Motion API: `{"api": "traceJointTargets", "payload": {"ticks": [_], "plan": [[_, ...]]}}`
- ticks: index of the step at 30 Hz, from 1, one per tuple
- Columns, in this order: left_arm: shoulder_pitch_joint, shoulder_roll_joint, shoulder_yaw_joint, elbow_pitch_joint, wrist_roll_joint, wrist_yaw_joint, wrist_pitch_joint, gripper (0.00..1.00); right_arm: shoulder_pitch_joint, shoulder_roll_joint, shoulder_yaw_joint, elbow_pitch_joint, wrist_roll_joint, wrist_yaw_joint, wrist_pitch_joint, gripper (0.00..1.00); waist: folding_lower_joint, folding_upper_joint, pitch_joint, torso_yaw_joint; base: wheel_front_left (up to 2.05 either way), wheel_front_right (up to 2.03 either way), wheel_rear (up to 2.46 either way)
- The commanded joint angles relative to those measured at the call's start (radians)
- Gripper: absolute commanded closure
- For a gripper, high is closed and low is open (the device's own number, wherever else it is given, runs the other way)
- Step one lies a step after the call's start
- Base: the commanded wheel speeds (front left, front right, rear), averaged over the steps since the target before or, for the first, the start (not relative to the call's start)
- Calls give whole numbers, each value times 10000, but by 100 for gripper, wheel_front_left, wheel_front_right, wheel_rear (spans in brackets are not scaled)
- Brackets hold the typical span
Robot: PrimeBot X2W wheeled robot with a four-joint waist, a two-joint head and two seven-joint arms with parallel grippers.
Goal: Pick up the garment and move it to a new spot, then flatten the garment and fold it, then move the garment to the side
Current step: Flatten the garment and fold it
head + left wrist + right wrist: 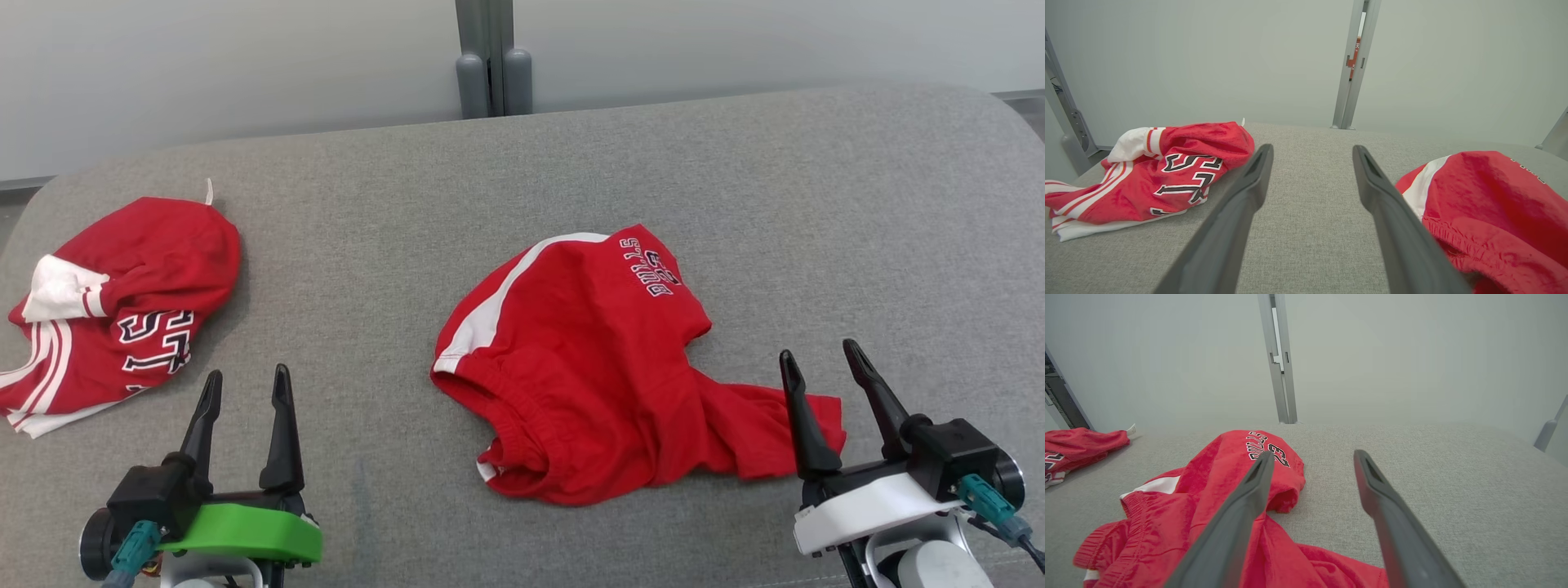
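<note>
A crumpled pair of red shorts (588, 359) with a white side stripe and dark lettering, the garment, lies in the middle of the grey padded table (522, 163). One leg trails right, up to my right gripper (816, 353), which stands open with nothing between its fingers. The right wrist view has the shorts (1216, 506) under and left of the left finger (1237, 514). My left gripper (245, 384) is open at the lower left, apart from all cloth; its wrist view has the shorts (1494, 212) at the right.
A second red garment (114, 310) with white stripes and large dark letters lies bunched at the table's left edge, also seen as a heap (1159, 175) in the left wrist view. A grey post (492, 57) stands behind the table against a pale wall.
</note>
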Motion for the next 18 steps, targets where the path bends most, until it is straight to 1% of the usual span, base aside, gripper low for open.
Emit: {"api": "traceJointTargets", "payload": {"ticks": [1,5,7,11,18], "plan": [[131,15,12,-33,135,-26,-5,0,148,47,-32,-105,-84,1,-29,0,0,-1,22,4,0,0,0],[190,15,-218,-18,237,-26,-5,0,282,145,-87,-244,-156,1,-31,0,0,-1,67,-18,0,0,0],[173,18,-500,-2,278,-26,-5,0,268,163,-99,-255,-179,1,-31,0,0,-1,85,-39,0,0,0],[234,178,-1611,161,394,-27,-5,0,178,181,-69,-214,-187,1,-31,0,0,-1,110,-117,0,0,0],[186,517,-3893,670,166,-14,-5,0,97,127,16,-139,-110,1,-31,0,0,-1,178,-340,0,0,0]]}}
